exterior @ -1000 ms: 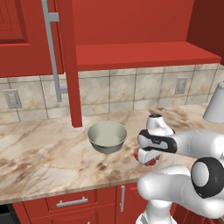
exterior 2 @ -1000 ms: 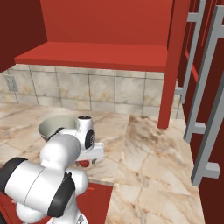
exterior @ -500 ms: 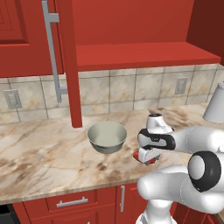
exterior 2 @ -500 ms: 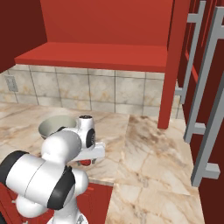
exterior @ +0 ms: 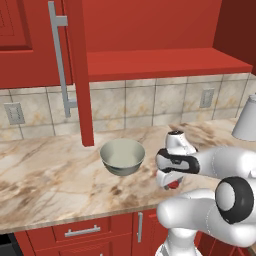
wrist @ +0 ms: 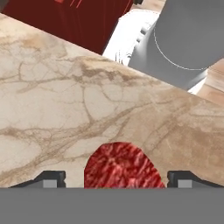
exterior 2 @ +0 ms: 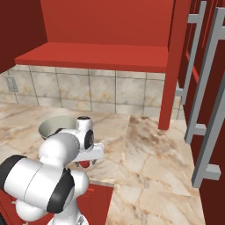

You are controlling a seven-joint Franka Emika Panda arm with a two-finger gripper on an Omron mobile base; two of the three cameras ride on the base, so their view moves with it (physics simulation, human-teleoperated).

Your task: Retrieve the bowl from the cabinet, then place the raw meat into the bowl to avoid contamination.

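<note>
On the marbled surface (exterior: 45, 175), below the open wall unit:
Bowl (exterior: 122, 156): upright on the surface, away from its front edge, just beside the lower corner of the open cabinet door (exterior: 80, 75). Interior pale and bare. In the right base view the bowl (exterior 2: 52, 126) sits partly behind the arm.
Raw meat (wrist: 124, 166): red, glossy lump lying on the surface, to the right of the bowl and apart from it. In the left base view, a small red patch (exterior: 173, 184) shows beneath the hand.
Pincer (wrist: 117, 178): pointed down over the raw meat, jaws spread wide, one tip on each side of the lump. Contact between tips and meat cannot be determined; the lump rests on the surface, not lifted.
Cabinet (exterior: 160, 62): doors swung open, red shelf visible above the tiled wall.
Grey-white vessel (exterior: 246, 119): standing at the right end of the surface, well apart from the bowl.
</note>
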